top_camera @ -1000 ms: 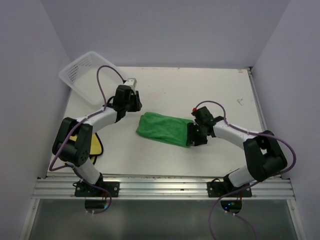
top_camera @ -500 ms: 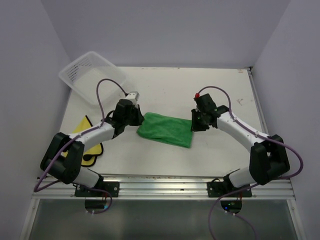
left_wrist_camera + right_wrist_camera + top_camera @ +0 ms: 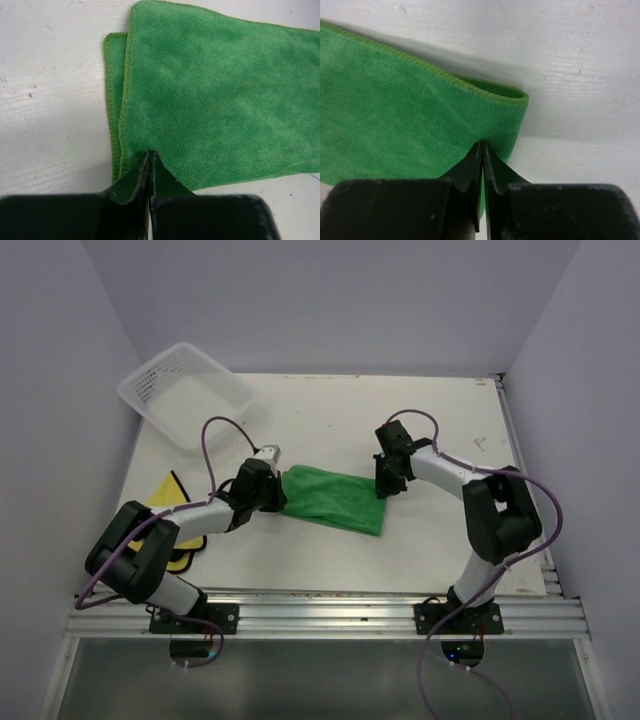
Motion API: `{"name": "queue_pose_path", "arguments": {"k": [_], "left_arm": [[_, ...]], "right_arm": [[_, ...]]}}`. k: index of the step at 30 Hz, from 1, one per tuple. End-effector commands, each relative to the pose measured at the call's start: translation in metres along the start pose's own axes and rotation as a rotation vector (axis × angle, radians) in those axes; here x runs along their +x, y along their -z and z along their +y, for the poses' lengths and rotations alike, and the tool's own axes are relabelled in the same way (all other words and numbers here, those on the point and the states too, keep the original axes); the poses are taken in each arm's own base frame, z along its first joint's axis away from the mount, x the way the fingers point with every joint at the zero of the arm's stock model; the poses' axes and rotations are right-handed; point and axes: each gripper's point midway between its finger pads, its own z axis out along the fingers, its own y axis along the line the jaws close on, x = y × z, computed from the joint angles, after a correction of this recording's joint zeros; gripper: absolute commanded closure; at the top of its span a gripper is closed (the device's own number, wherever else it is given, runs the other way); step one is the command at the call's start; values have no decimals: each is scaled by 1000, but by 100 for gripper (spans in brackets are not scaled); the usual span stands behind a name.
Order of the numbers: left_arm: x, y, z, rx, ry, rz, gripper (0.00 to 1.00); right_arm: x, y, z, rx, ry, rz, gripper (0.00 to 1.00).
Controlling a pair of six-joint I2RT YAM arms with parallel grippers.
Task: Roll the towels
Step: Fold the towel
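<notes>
Green towel is lying folded flat at centre, unrolled | left gripper is shut over its 9 o'clock edge, fingers holding no cloth | right gripper is shut empty over its 3 o'clock fold | yellow towel is waiting at 8 o'clock, rolling not begun

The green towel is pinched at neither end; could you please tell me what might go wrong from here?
The left gripper is shut above the very edge of the green towel, where two layers sit offset; one layer may slip free.
The right gripper holds no cloth by the fold, so pulling could leave the towel behind.
</notes>
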Motion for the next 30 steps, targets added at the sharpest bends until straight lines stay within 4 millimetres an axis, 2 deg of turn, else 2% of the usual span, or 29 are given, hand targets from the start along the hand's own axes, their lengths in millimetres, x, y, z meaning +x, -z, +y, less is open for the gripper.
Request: {"name": "queue_pose_path", "arguments": {"k": [1,4,10,13,19,20,22,26,28,29,30], "left_arm": [[-8,-3,0,-4,25,-65,100],[2,-7,4,-14,36,-39,100],[15,-8,16,-72,71,-7,100],[19,-5,18,-85,90,-7,100],[24,7,7,-77,112,-47,100],[25,10,-2,-63,105,-55,100],[30,12,-5,-71,97,-56,100],[39,16,-16,-76,77,-49,100],[36,20,-15,-92,73,-67,100],[25,26,-19,-78,76,-101,100],[11,30,-21,-84,74,-140,92]], "right_arm": [[-16,-12,-9,31,-45,-46,94],[-14,-23,-18,49,-63,-26,94],[-13,-31,-32,78,-50,-3,92],[-16,-32,-31,73,-13,9,89],[-49,-34,-13,17,54,-12,85],[-57,-37,-3,-16,58,-16,84],[-64,-39,8,-66,74,-17,84],[-83,-29,27,-139,91,-46,81],[-88,-11,33,-165,103,-76,78],[-91,-2,34,-172,106,-90,75],[-93,13,34,-179,109,-114,68]]}}
